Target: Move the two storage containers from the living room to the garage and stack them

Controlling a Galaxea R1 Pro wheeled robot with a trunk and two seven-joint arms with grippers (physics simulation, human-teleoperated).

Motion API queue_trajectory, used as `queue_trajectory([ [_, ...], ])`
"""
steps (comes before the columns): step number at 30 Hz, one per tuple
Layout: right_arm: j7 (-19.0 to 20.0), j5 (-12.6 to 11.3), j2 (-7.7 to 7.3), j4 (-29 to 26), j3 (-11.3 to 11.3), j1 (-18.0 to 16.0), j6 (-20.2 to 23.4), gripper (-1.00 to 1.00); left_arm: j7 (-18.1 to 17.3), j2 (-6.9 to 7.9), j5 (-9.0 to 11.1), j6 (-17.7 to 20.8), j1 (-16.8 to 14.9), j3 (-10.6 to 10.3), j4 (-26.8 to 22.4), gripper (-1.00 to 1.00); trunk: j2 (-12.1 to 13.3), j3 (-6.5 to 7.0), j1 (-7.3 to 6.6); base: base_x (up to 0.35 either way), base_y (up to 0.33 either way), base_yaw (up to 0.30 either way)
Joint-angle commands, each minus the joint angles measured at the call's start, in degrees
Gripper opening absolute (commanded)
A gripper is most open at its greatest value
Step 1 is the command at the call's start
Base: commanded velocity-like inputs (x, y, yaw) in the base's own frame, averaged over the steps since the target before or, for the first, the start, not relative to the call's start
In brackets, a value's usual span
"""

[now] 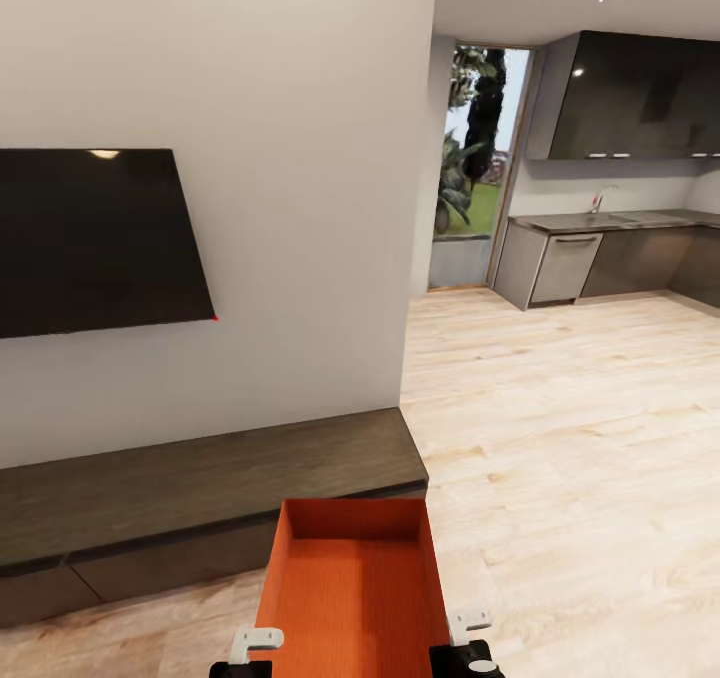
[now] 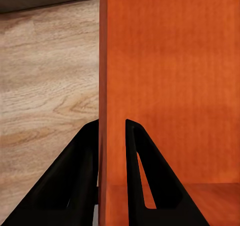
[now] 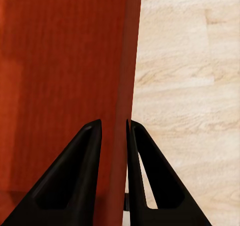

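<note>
In the head view, the storage container (image 1: 350,588) sits at 6 o'clock, just before the low cabinet (image 1: 200,498), which runs out toward 9 o'clock along the wall. The wall TV (image 1: 95,238) hangs above that cabinet at 10 o'clock. The left claw (image 1: 240,658) is at the container's near left corner, the right claw (image 1: 468,648) at its near right corner, one side wall between each pair of fingers. Wood floor (image 1: 570,438) spreads toward 3 o'clock. The kitchen counter (image 1: 610,223) with its sink stands at 2 o'clock, cupboards (image 1: 630,98) above it, a glass door (image 1: 475,158) left of it at 1 o'clock.
</note>
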Motion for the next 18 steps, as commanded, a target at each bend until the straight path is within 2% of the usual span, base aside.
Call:
queue_trajectory([
  [1,0.07,-0.31,0.04,-0.3,0.85,-0.04,-0.27,-1.0,-0.17,-0.07,0.88,-0.2,-0.03,-1.51,0.25,-1.0,-0.08,-0.09,0.02,0.0,0.0,0.0],
  [14,0.07,-0.31,0.04,-0.32,0.99,-0.04,-0.27,-1.0,-0.26,-0.04,0.88,-0.27,-0.03,-1.51,0.25,-1.0,-0.08,-0.09,0.02,0.0,0.0,-0.001],
  [18,0.07,-0.31,0.04,-0.27,1.04,-0.04,-0.23,-1.0,-0.26,-0.04,0.88,-0.27,-0.03,-1.51,0.25,-1.0,-0.08,-0.09,0.02,0.0,0.0,-0.117],
])
